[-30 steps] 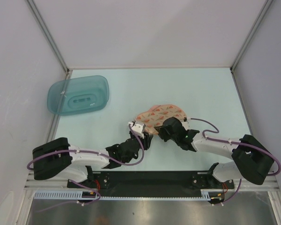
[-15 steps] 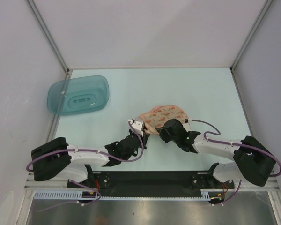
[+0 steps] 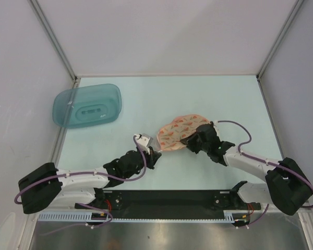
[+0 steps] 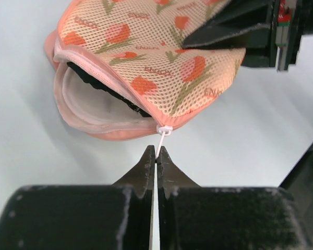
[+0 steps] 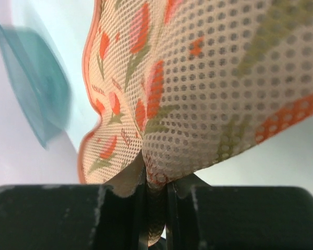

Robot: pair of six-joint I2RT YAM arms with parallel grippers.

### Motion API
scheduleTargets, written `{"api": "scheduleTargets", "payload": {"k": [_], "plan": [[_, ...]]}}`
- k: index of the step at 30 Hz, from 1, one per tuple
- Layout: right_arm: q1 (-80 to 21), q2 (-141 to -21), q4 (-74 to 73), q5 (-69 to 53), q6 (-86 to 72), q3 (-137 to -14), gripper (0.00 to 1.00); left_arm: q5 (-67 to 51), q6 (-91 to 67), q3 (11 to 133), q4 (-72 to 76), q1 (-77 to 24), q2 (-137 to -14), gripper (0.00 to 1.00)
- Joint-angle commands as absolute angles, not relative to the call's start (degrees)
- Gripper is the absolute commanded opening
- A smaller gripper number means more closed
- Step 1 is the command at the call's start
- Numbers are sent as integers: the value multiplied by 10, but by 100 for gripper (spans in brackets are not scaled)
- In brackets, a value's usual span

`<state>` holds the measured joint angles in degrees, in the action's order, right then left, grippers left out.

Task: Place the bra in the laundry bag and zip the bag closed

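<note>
The peach laundry bag with orange tulip motifs lies mid-table. Its mouth gapes at one end in the left wrist view, and the black bra shows inside against the pale lining. My left gripper is shut on the white zip pull cord, which hangs from the slider at the bag's rim. In the top view the left gripper sits at the bag's near-left end. My right gripper is shut on a fold of the bag's mesh, at the middle of the bag's near edge.
A teal translucent tub stands open side up at the far left of the table and shows blurred in the right wrist view. Grey walls and metal posts close in the table on three sides.
My left gripper has shut on the zip pull and drawn back to the left. The right gripper, still holding the bag, has shifted right and away, stretching the bag between the two.
</note>
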<state>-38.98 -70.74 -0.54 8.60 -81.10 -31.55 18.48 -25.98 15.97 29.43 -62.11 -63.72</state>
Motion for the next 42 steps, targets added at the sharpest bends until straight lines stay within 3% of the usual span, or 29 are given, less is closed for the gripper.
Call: {"api": "scheduleTargets", "payload": {"k": [1, 2, 5, 8, 11, 12, 14, 15, 17, 25, 26, 29, 34, 39, 40, 42], "plan": [[-302, -744, -5, -2, -562, -358, 9, 103, -238, 149, 277, -572, -642, 0], [-285, -765, -10, -55, -535, -367, 10, 52, -233, 150, 294, -570, -649, 0], [-271, -789, -60, -67, -470, -395, 11, -17, -224, 181, 307, -568, -699, 0], [-228, -802, -70, -112, -461, -403, 21, -90, -254, 200, 359, -568, -771, 0], [-209, -801, -76, -156, -482, -389, 39, -118, -287, 223, 399, -569, -818, 0], [-203, -786, -77, -164, -490, -382, 60, -130, -293, 231, 405, -570, -828, 0], [-201, -761, -69, -175, -529, -340, 80, -137, -303, 255, 415, -571, -852, 0], [-200, -725, -66, -173, -543, -322, 87, -139, -305, 262, 416, -574, -857, 0], [-200, -688, -71, -161, -582, -294, 91, -141, -311, 279, 419, -577, -871, 0], [-265, -503, -50, -83, -753, -171, 89, -155, -332, 302, 442, -593, -903, 0], [-271, -494, -44, -67, -764, -165, 85, -156, -334, 303, 443, -598, -904, 0], [-279, -500, 16, -52, -800, -143, 73, -151, -339, 308, 444, -608, -915, 0], [-308, -552, 58, -33, -822, -156, 67, -150, -347, 327, 449, -622, -930, 0], [-318, -584, 77, -19, -835, -154, 47, -132, -351, 343, 425, -623, -938, 0], [-314, -584, 72, -18, -826, -153, 37, -123, -352, 343, 416, -623, -936, 0], [-285, -583, 71, -33, -809, -150, 28, -107, -353, 337, 395, -620, -934, 0]]}}
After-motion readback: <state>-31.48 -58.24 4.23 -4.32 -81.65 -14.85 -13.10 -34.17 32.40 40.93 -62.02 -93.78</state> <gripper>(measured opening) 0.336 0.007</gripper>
